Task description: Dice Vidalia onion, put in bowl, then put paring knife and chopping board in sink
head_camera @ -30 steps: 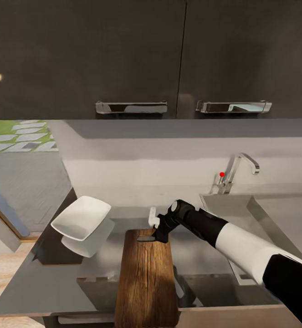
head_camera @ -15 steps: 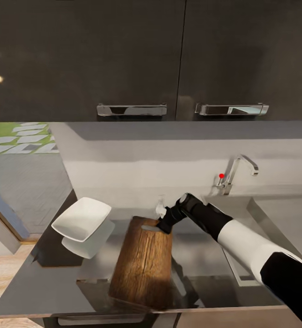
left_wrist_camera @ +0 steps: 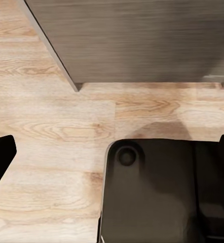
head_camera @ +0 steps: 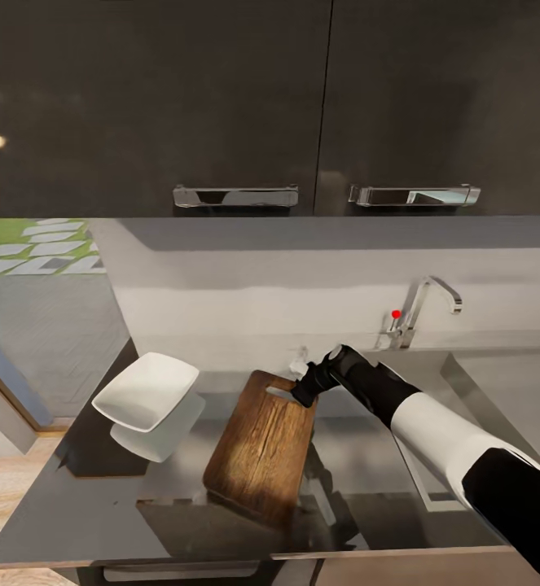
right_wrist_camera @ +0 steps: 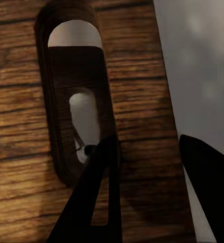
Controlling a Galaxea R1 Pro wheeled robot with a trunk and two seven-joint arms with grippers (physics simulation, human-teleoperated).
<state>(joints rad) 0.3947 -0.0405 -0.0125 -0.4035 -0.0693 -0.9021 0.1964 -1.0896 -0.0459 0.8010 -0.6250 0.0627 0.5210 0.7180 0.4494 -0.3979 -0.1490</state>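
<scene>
1. Your head camera looks forward and down from above the countertop (head_camera: 74, 505), taking in cabinets, backsplash and chopping board (head_camera: 261, 443).
2. Your right wrist camera sits very close over that same board's handle slot (right_wrist_camera: 76, 111).
3. Your left wrist camera faces straight down at wood flooring (left_wrist_camera: 46, 126).

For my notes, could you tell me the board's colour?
Dark brown wood grain, clearest in the right wrist view.

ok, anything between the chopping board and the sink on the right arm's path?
Nothing visible. The right gripper grips the chopping board at its handle slot, one finger through it. The grey countertop between board and sink shows bare; the tap stands behind the basin.
</scene>
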